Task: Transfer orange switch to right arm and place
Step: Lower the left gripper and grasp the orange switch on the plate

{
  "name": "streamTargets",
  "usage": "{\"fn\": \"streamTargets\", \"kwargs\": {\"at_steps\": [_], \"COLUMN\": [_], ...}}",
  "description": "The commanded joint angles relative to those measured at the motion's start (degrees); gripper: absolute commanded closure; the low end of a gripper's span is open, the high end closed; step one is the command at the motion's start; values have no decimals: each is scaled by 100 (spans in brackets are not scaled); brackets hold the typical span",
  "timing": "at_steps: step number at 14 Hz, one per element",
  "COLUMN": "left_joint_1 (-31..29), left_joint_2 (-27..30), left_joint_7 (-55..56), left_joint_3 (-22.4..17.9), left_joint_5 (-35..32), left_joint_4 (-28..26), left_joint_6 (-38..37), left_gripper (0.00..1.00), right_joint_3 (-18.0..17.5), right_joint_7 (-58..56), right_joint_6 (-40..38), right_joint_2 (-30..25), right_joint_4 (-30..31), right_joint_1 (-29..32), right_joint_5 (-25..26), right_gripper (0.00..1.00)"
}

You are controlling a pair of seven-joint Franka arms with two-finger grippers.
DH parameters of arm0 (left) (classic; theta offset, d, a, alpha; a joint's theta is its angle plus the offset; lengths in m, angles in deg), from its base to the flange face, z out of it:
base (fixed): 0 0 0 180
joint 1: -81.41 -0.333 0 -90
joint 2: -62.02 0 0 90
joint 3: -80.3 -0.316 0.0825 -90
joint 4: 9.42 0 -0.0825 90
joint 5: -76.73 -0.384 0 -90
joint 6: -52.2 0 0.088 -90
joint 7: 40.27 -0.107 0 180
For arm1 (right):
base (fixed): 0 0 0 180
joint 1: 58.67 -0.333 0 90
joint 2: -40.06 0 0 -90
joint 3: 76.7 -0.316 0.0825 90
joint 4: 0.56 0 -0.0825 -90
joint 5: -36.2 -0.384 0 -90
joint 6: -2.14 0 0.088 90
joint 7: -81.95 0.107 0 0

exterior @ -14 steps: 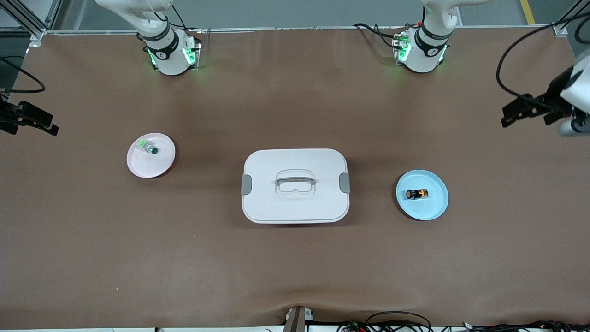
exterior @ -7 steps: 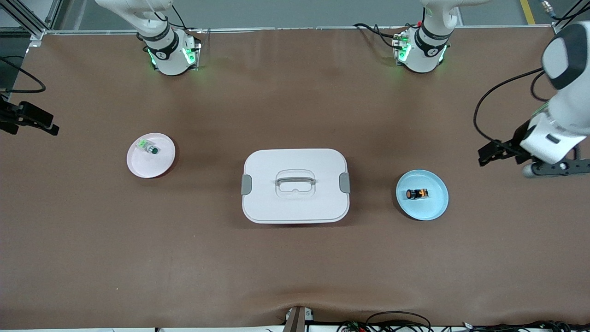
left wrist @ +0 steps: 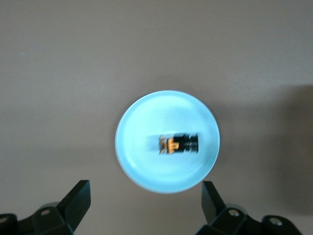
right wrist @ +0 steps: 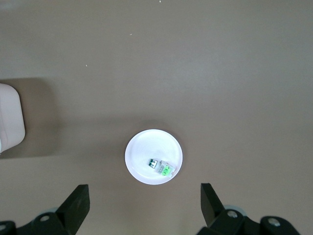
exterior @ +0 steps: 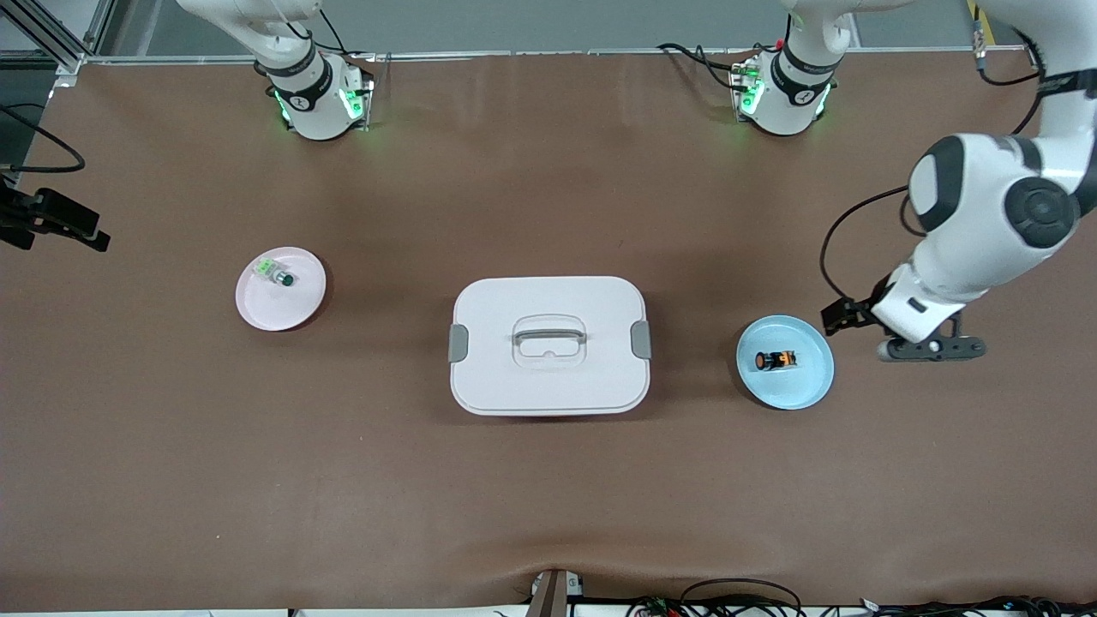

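Brown matting covers the table (exterior: 548,480), on which three items are laid out in a row. At the left arm's end, the orange switch (exterior: 776,361) is seen lying on its side in the middle of a light blue plate (exterior: 810,390); in the left wrist view the switch (left wrist: 178,144) is framed on the blue plate (left wrist: 146,166), with its orange part showing beside the black body. The left gripper (left wrist: 146,205) is held in the air just beside that plate, toward the left arm's end of the table, and its fingers are spread wide apart with nothing between them. A white lidded box (exterior: 548,344) with a handle and grey side clips is set at the middle of the table. Toward the right arm's end, a pale pink plate (exterior: 296,313) carries a green switch (exterior: 276,272). The right gripper (right wrist: 144,205) is held high over the table close to that plate, its fingers likewise parted and empty, and the right arm waits.
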Motion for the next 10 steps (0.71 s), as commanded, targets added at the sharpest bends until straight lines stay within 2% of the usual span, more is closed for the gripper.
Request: {"fn": "streamTargets", "kwargs": {"at_steps": [1,4,10], "left_joint_1": [-34,-51,-69], "left_joint_2": [-270,-587,-1098], "left_joint_7": [52,43,52], "left_joint_3": [182,253,253], "left_joint_5": [256,390,583], "left_joint_4": [-372,-399,-636], "left_joint_6": [777,972,1887], "left_gripper": [0,0,0], "right_joint_3": [-15,-15,-15], "right_joint_7": [86,86,86], "right_joint_6": [61,61,61], "right_joint_2": [-163,-163,-163], "right_joint_4": [160,160,160], "right_joint_1": [2,2,10], "right_joint_5": [73,73,73], "right_gripper": [0,0,0]}}
